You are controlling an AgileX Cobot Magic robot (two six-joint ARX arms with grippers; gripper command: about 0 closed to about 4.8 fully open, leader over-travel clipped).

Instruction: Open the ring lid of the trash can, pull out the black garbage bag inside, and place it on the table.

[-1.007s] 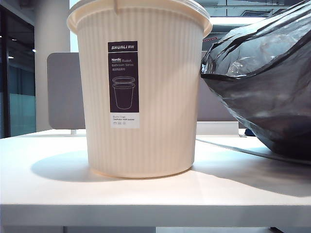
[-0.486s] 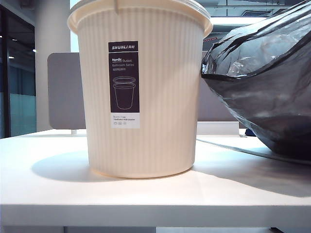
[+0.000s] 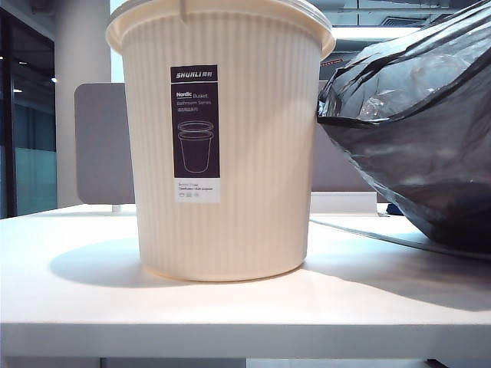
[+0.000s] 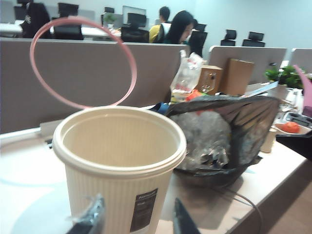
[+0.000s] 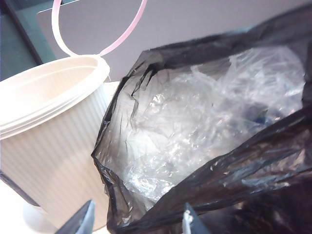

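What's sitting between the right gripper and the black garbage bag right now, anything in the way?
Nothing visible. In the right wrist view the right gripper, jaws apart and empty, hangs just over the black garbage bag, which already lies on the table beside the trash can; its ring lid stands flipped up.

Pink ring lid [image 4: 83, 62] raised, black garbage bag [image 3: 418, 130] beside trash can [image 3: 222, 146]

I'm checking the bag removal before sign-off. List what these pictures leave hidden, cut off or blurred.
- Exterior view: both arms out of frame; the black garbage bag is cut by the right edge; the top edge cuts off the ring lid.
- Left wrist view: left gripper, open, only blurred fingertips show; the can hides a bit of the bag's left edge.
- Right wrist view: right gripper, open, tips only; the ring lid is cut by the top edge; the clear film in the bag hides its contents.
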